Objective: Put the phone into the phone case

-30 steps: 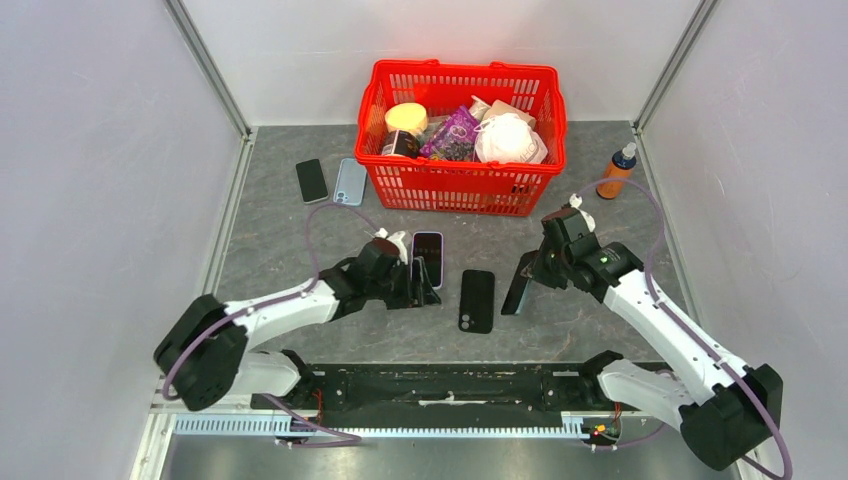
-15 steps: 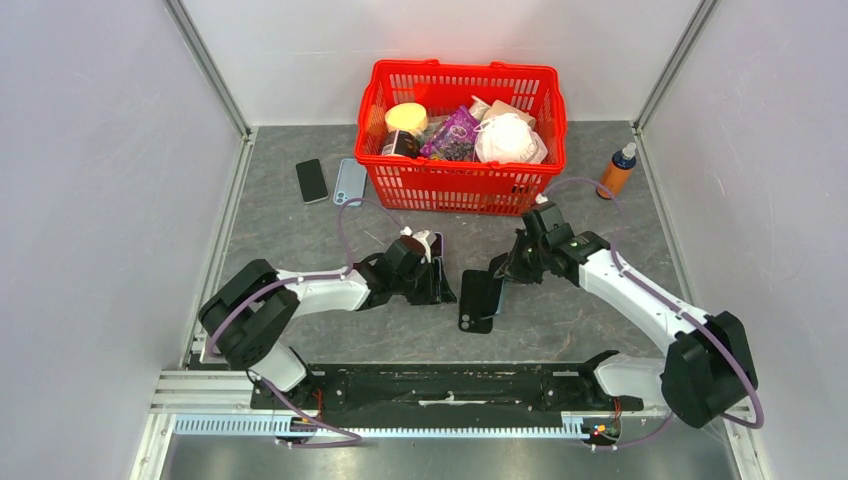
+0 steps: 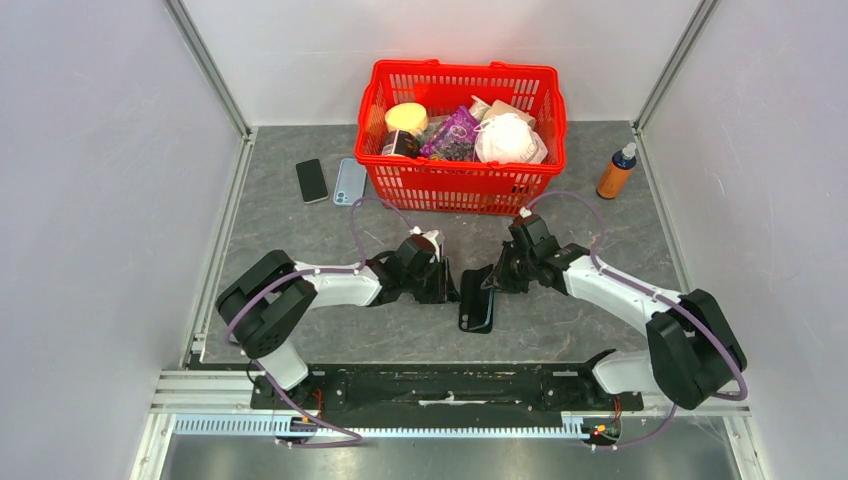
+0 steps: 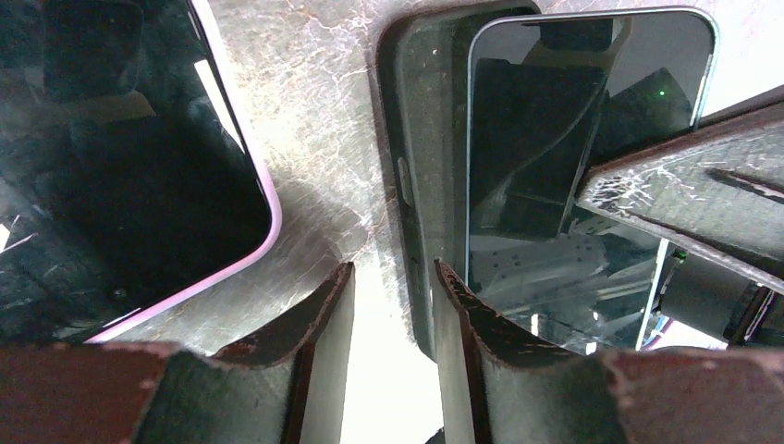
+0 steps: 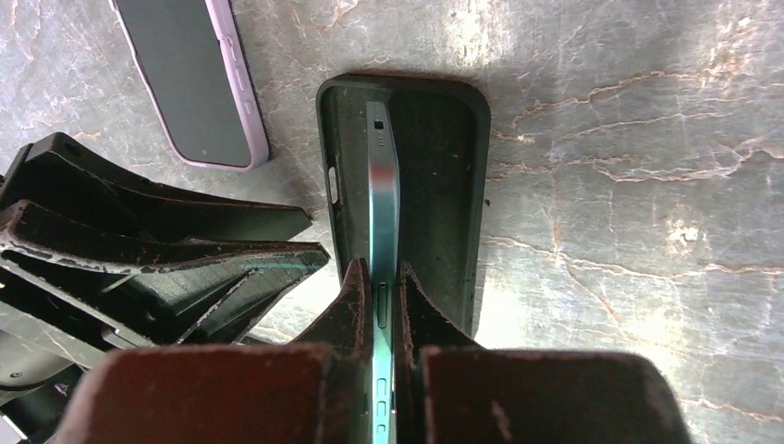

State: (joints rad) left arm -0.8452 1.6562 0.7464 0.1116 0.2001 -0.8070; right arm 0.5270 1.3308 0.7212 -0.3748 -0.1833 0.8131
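The black phone case (image 3: pixel 474 312) lies open side up on the grey table between the arms. My right gripper (image 5: pixel 381 277) is shut on the teal-edged phone (image 5: pixel 381 176), which stands on its long edge inside the case (image 5: pixel 444 185). In the left wrist view the phone's dark screen (image 4: pixel 555 139) leans over the case (image 4: pixel 425 139). My left gripper (image 4: pixel 393 277) sits at the case's left wall. Its jaws stand apart, one finger (image 4: pixel 453 314) over that wall and a gap on the other side.
A phone in a purple case (image 4: pixel 120 157) lies just left of the left gripper. A red basket (image 3: pixel 460 190) full of goods stands behind. Two more phones (image 3: pixel 312 180) lie at the back left, and an orange bottle (image 3: pixel 617 172) at the back right.
The right gripper carried the phone left and down into the case. The left gripper moved right to the case's edge and its jaws narrowed.
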